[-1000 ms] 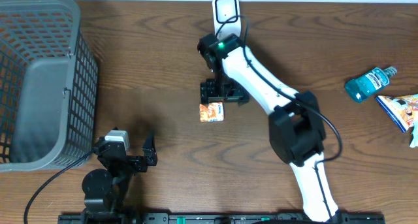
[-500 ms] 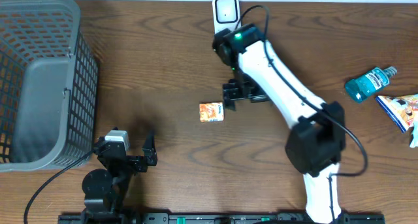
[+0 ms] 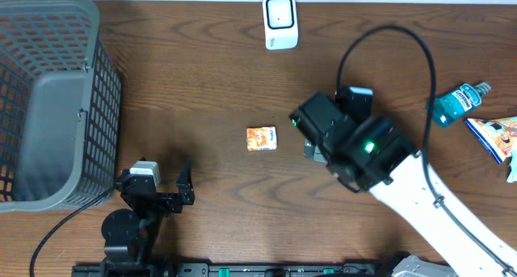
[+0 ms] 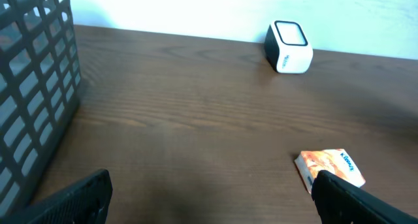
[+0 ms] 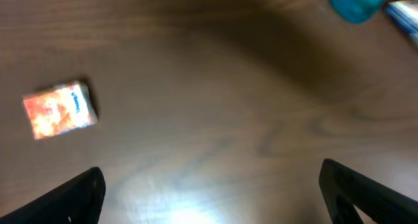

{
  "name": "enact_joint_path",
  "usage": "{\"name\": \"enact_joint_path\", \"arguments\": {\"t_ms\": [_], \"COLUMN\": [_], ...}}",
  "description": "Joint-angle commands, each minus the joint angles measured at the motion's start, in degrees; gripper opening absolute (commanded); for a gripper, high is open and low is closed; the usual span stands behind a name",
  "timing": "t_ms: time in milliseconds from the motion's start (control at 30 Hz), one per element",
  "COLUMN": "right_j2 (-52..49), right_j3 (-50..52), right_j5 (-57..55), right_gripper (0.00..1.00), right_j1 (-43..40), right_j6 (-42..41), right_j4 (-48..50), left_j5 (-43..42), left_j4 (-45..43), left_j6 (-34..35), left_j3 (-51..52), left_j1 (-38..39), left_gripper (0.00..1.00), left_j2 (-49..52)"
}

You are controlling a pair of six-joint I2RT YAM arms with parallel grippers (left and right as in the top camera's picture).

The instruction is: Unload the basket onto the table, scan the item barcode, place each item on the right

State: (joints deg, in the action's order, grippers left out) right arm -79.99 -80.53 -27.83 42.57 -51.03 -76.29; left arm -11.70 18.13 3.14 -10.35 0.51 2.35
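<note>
On the dark wood-grain table (image 3: 202, 83), a small orange printed packet (image 3: 261, 138) lies flat on its own, with nothing touching it.
Both end effectors stand spread wide with nothing between their fingers. The left end effector (image 4: 210, 188) is raised near the table's front edge, just beside the grey plastic mesh basket (image 3: 48, 99); in its wrist view the packet lies just beyond its right fingertip. The right end effector (image 5: 210, 178) hangs above bare wood with the packet off to its left, clear of the fingers. A white box-shaped barcode scanner (image 3: 280, 21) stands at the far edge, well apart from the packet. A teal plastic bottle (image 3: 457, 102) lies on its side far to the right.
</note>
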Motion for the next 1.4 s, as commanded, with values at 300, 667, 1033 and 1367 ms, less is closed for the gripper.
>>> {"name": "enact_joint_path", "arguments": {"t_ms": [300, 667, 1033, 1367], "right_j2": [-3.91, -11.87, -23.91, -31.26], "right_j3": [28.11, 28.20, 28.20, 28.20], "right_j5": [25.90, 43.89, 50.97, 54.18], "right_gripper": [0.99, 0.87, 0.75, 0.68], "right_j1": [-7.58, -17.46, -17.44, -16.98], "right_j6": [25.35, 29.49, 28.76, 28.79], "right_j4": [52.59, 61.29, 73.18, 78.97], "left_j5": [-0.31, -0.33, -0.31, -0.33], "left_j4": [-0.13, -0.13, -0.13, -0.13], "left_j6": [-0.33, -0.33, -0.33, -0.33], "left_j3": [-0.68, -0.68, -0.68, -0.68], "left_j1": [0.17, 0.17, 0.17, 0.17], "left_gripper": [0.98, 0.98, 0.98, 0.98], "left_j2": [-0.22, -0.22, -0.22, -0.22]}}
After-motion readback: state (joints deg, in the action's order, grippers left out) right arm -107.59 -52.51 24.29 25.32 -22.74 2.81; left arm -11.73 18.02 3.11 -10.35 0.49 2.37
